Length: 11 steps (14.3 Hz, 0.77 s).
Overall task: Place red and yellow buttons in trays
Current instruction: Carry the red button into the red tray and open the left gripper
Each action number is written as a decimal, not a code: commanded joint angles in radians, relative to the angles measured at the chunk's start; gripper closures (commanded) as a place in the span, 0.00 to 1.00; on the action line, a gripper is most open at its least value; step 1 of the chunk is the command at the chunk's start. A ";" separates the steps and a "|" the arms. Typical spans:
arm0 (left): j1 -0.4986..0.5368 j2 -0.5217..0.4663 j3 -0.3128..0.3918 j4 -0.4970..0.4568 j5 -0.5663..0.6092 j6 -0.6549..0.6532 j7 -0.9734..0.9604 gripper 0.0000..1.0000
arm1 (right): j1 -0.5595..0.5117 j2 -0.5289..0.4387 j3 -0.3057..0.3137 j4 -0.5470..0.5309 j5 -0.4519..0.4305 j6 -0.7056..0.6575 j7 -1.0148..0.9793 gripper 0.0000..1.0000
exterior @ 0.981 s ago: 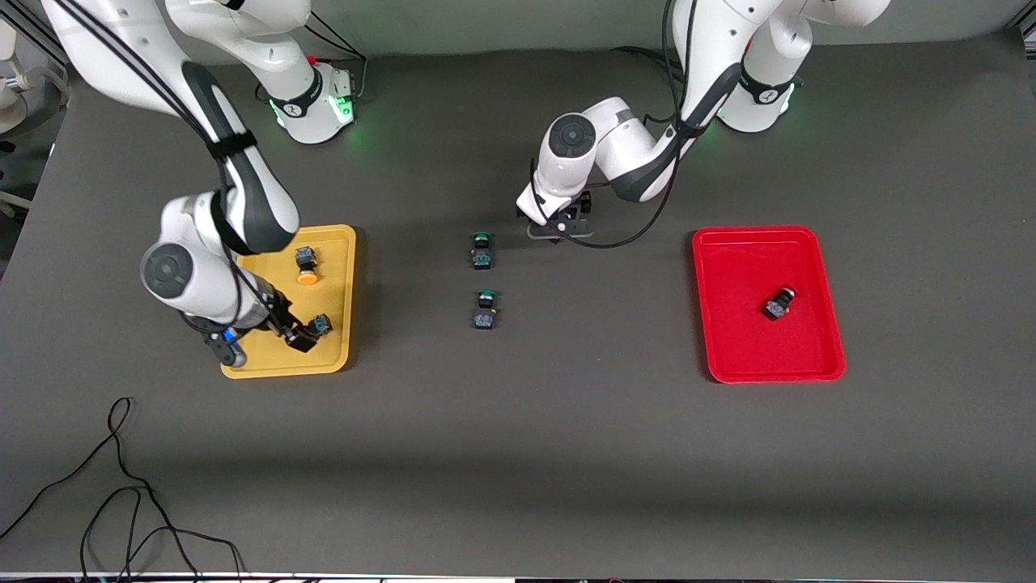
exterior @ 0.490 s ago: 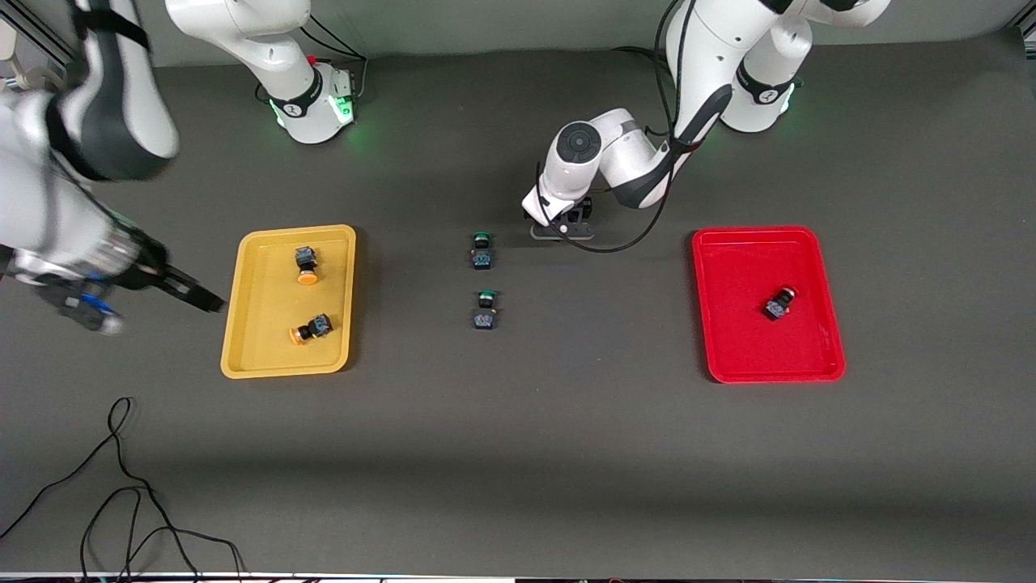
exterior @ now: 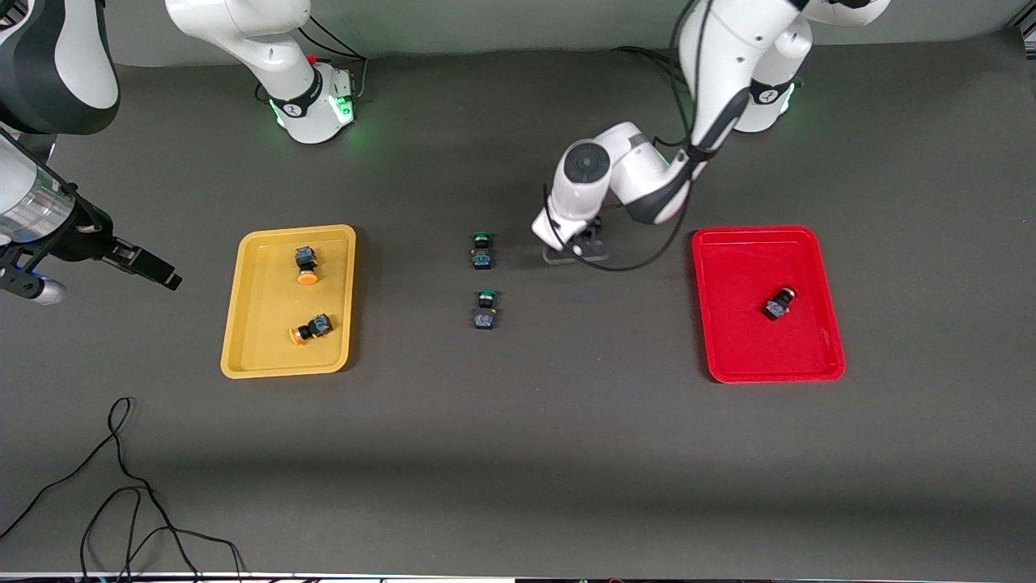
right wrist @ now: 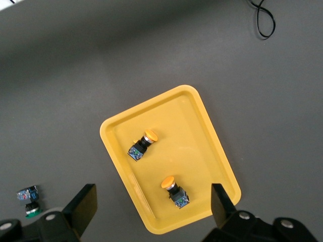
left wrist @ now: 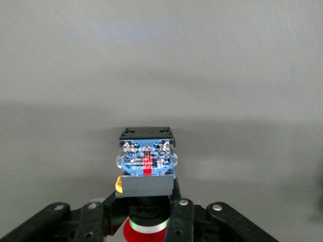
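My left gripper (exterior: 575,251) is shut on a red-capped button (left wrist: 146,166) and holds it low over the table between the green-capped switches and the red tray (exterior: 728,267). A second red button (exterior: 779,303) lies in that tray. The yellow tray (exterior: 255,324) holds two yellow buttons, one farther from the front camera (exterior: 306,264) and one nearer (exterior: 312,329). My right gripper (exterior: 166,279) is open and empty, up in the air beside the yellow tray at the right arm's end. The right wrist view shows the yellow tray (right wrist: 202,126) and both buttons (right wrist: 141,145) (right wrist: 174,191) from above.
Two green-capped switches (exterior: 481,251) (exterior: 485,310) lie mid-table, one nearer the front camera than the other. One also shows in the right wrist view (right wrist: 29,200). A black cable (exterior: 121,486) loops on the table near the front edge at the right arm's end.
My right gripper let go of a yellow button in the yellow tray, then rose and drew away toward the right arm's end. My left gripper moved with the red button toward the red tray.
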 commanded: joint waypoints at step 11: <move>0.646 -0.144 -0.008 -0.025 -0.002 -0.317 0.823 1.00 | -0.005 -0.046 0.037 0.038 0.013 -0.078 -0.062 0.00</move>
